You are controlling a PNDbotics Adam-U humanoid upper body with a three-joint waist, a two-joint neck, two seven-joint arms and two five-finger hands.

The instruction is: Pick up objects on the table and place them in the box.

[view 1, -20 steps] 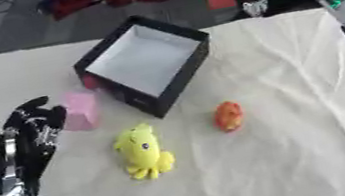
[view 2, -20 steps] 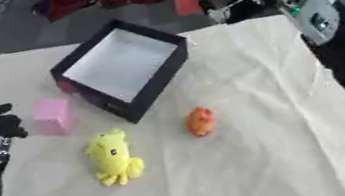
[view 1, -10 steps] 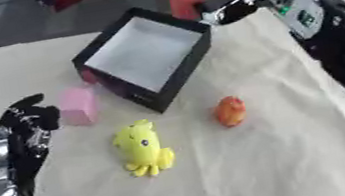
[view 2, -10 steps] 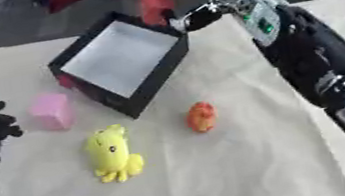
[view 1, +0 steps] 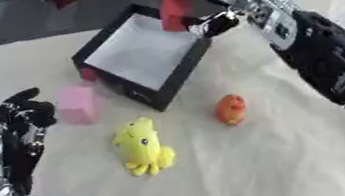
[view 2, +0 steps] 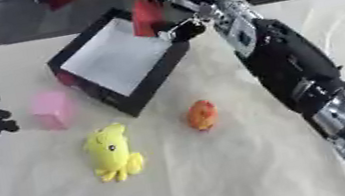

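Red block (view 1: 175,11) over black box (view 1: 111,84)

A cream cloth (view 1: 251,167) covers the table; behind it lie grey floor (view 1: 20,20) and dark clutter.

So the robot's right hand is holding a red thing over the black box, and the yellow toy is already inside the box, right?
Not quite. The yellow toy is not in the box; it lies on the table cloth in front of the black box, as the left eye view shows. The rest is right: the right hand holds a red thing over the box's far edge.
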